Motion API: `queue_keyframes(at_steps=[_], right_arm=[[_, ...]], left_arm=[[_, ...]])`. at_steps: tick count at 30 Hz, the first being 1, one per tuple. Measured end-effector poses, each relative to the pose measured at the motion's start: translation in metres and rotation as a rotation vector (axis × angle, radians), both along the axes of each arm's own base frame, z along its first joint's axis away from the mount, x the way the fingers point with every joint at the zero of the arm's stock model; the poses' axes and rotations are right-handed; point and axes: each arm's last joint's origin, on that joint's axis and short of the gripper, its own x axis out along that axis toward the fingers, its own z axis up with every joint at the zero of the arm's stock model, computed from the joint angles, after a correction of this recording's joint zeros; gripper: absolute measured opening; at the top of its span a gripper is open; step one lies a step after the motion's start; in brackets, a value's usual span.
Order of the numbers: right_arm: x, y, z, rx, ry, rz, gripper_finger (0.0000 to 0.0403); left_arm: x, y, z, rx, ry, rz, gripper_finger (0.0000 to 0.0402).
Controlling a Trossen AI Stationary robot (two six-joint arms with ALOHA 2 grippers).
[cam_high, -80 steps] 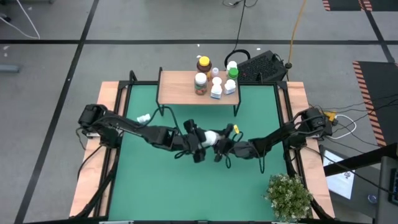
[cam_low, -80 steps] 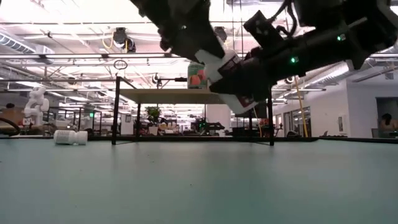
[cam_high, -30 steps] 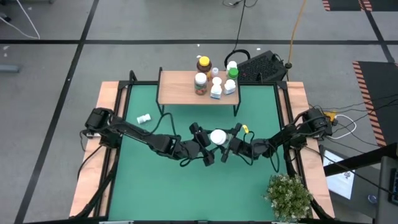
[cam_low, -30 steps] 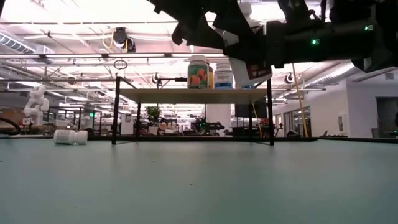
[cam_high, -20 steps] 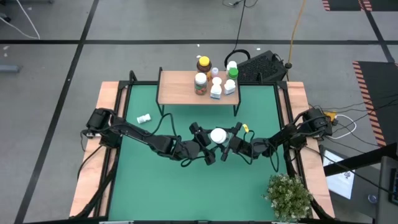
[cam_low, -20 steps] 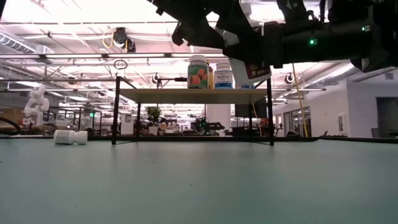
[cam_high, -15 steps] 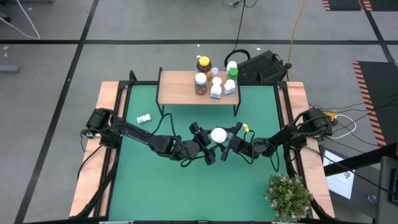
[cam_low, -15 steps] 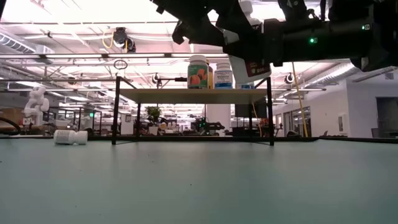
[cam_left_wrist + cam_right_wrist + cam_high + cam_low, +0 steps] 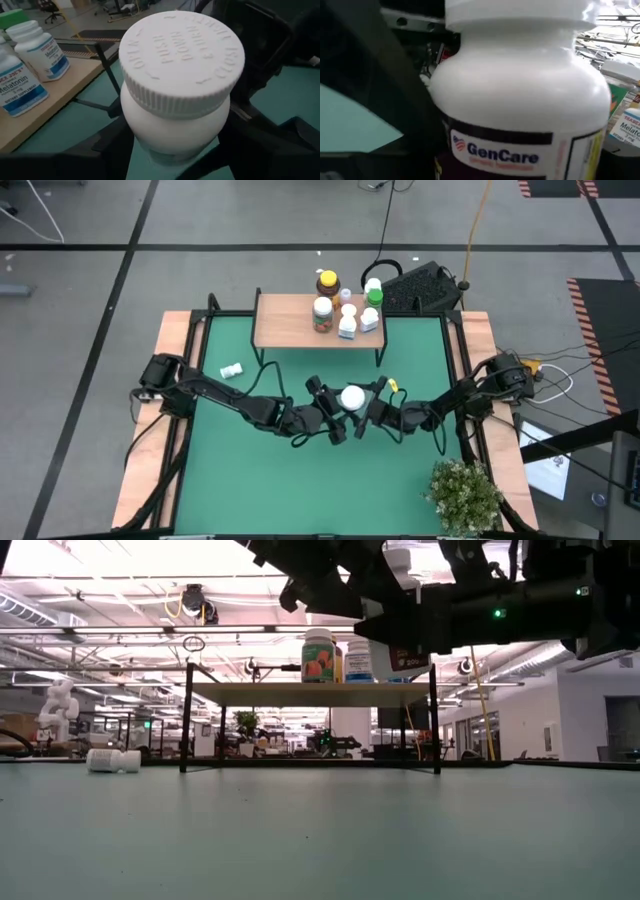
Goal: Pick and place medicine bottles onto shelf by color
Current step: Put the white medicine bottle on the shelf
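High view: white bottle point(image 9: 351, 397) upright mid-table between left gripper point(image 9: 334, 412) and right gripper point(image 9: 372, 408); green mat open nearer; shelf point(image 9: 290, 322) beyond. Left wrist: fingers point(image 9: 107, 142) clamped on its body. Right wrist: grip indeterminable.

White bottle point(image 9: 520, 100) between the jaws: base running off the right wrist picture's edge. Label beyond "GenCare" blurring out. Both arms' jaws overlapping around it, contact hiding.

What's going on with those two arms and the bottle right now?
Both grippers, left and right, at a white GenCare bottle in mid-air, handing over. Shelf behind holds bottles. One stray bottle on the mat. Path clear.
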Motion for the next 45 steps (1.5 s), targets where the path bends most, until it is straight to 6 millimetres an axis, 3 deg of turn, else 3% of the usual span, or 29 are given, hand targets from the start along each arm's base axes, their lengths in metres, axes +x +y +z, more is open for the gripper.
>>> queue_keyframes(at_steps=[7,12,17,22,45], right_arm=[[-0.008,-0.007,0.011,0.099,0.159,0.061,0.0364],[-0.025,-0.024,0.024,0.244,0.297,0.125,0.037],[-0.038,-0.029,0.045,0.365,0.265,0.245,0.0367],[-0.035,-0.024,0.049,0.404,0.221,0.368,0.0352],[-0.019,-0.027,0.028,0.27,0.25,0.297,0.023]], left_arm=[[-0.007,0.002,0.007,0.012,0.044,0.004,0.0259],[-0.014,0.006,0.004,0.035,0.141,0.022,0.0258],[-0.016,0.013,-0.007,-0.035,0.269,-0.109,0.0264],[-0.011,0.018,-0.018,-0.095,0.296,-0.154,0.0263],[-0.008,0.024,-0.032,-0.137,0.329,-0.137,0.0271]])
